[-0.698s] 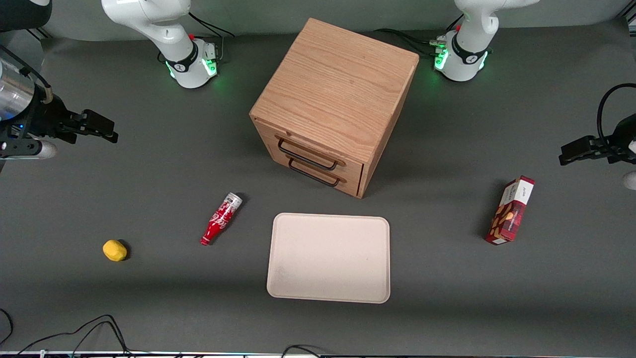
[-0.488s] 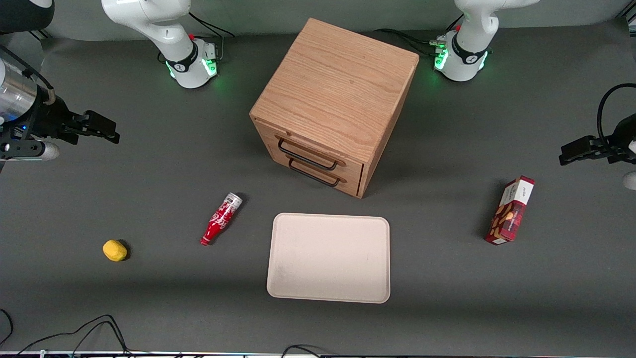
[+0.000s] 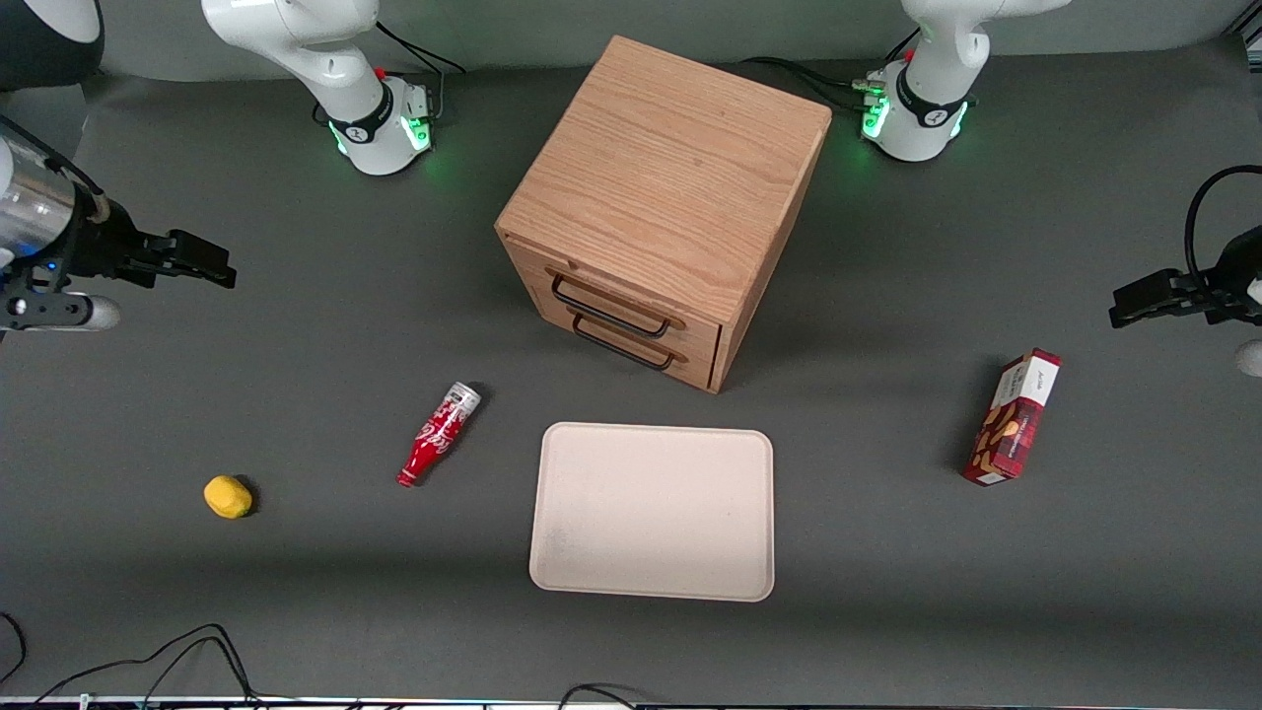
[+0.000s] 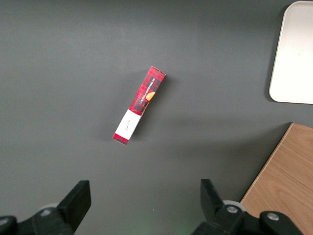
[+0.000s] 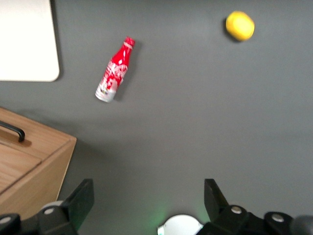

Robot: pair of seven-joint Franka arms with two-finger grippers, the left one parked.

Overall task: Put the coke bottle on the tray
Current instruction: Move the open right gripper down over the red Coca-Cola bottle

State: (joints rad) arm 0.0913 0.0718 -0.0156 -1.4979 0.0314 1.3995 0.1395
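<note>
Starting at the working arm's end of the bench [image 3: 296, 631]: gripper [image 3: 219, 268] up over bare dark surface, jaws spread wide, nothing between them. Well apart from the bottle, and farther from the front camera than it.

Then a lemon [image 3: 228, 496] sitting alone, nearer the camera than the gripper. Also visible from the right wrist [image 5: 240, 25].

Next, bottle [image 3: 439, 435] flat on its side on the bench, red cap pointing toward the camera, silver base pointing toward the cabinet. Just beside the tray, on the working arm's side of it, with a gap between them. So not on the tray. Same thing from the right wrist [image 5: 113, 71]: lying loose, nothing touching it.

Tray [image 3: 749, 582] flat on the bench in front of the cabinet, nothing on it.

Cabinet [image 3: 670, 168] mid-bench, turned at an angle, two drawers with black handles, both looking closed.

Last, a red box [image 3: 1016, 419] toward the parked arm's end, well apart from the tray.
</note>
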